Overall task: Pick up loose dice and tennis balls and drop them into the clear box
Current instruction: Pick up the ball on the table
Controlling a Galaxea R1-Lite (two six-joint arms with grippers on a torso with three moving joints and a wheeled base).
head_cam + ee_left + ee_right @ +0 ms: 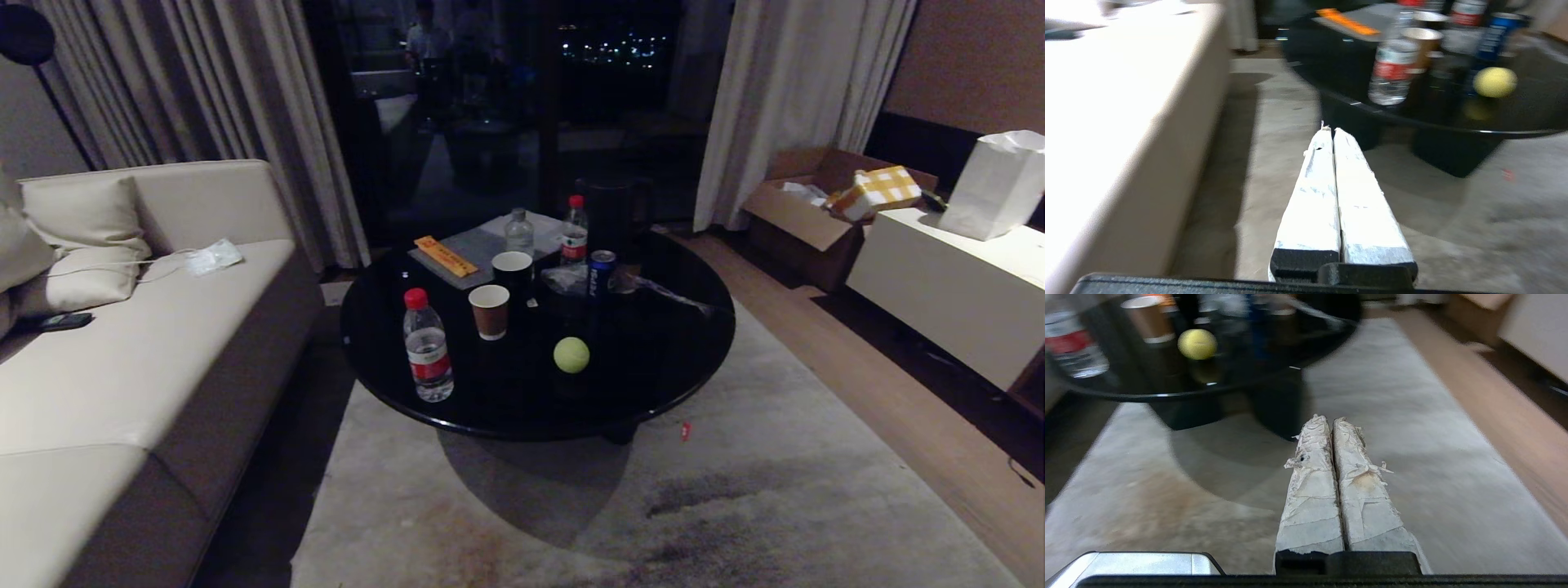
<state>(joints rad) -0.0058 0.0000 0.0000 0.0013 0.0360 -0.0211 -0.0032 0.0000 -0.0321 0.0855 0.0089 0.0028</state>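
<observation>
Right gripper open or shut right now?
Shut. In the right wrist view the right gripper shows both taped fingers pressed together, empty, above the rug.

A dim living room, probably in a home or hotel suite: a cream upholstered sofa (122, 367) at nine o'clock, a round glossy black coffee table (653, 359) on a pale grey rug (775, 490), long beige curtains (245, 98) around a dark window at twelve o'clock.

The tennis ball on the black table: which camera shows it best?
The head view: the tennis ball sits sharp and whole on the round black table, beside the cups. Both wrist views show it too, but blurred, far beyond the shut fingers.
</observation>
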